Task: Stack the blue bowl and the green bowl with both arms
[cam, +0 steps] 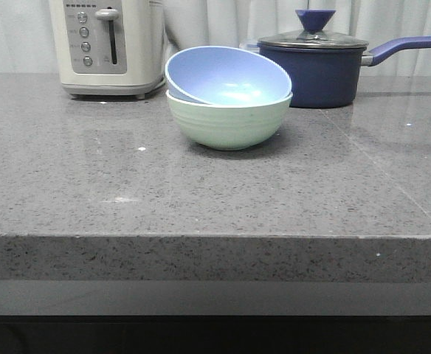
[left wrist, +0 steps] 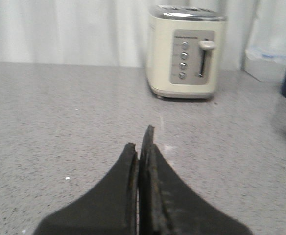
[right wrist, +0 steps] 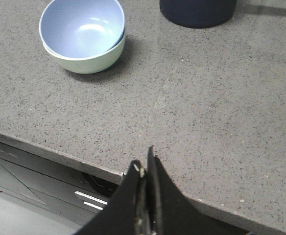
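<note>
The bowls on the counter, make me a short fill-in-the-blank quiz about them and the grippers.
1. The blue bowl sits inside the ____ bowl.
2. The blue bowl rests ____ rather than level in the green bowl.
3. The left gripper and the right gripper both have their jaws ____.
4. The appliance behind the bowls, on the robot's left, is a ____.

Missing words: green; tilted; shut; toaster
</note>
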### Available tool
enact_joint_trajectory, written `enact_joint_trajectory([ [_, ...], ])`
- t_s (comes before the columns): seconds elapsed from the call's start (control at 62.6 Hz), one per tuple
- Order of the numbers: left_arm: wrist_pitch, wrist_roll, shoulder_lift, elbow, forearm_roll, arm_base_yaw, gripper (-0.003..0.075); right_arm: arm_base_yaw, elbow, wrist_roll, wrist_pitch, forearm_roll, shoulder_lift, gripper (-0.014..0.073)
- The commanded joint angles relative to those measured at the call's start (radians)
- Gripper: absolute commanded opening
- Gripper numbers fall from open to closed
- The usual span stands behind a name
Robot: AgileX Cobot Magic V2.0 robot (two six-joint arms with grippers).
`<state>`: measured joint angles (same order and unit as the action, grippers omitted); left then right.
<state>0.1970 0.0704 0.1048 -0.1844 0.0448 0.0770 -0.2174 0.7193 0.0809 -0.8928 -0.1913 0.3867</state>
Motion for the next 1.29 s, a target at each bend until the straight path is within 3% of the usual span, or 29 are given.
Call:
enact_joint_trajectory([
  [0.0, -0.197, -0.002, -0.045, 0.065, -0.024, -0.029, -0.0020, 0.006, 0.021, 0.002, 0.075, 0.000, 0.007, -0.0054],
  [0.16, -0.338, 0.012, -0.086, 0.196, -0.026, -0.031, -0.0020, 0.006, 0.021, 0.002, 0.075, 0.000, 0.007, -0.0054],
  [0.416, -0.206, 0.013, -0.128, 0.194, -0.087, -0.031, -0.0020, 0.007, 0.021, 0.002, 0.073, 0.000, 0.007, -0.0054],
  [1.279, -0.222, 0.013, -0.126, 0.194, -0.085, -0.010, -0.0020, 0.007, 0.021, 0.002, 0.073, 0.000, 0.008, -0.0054],
])
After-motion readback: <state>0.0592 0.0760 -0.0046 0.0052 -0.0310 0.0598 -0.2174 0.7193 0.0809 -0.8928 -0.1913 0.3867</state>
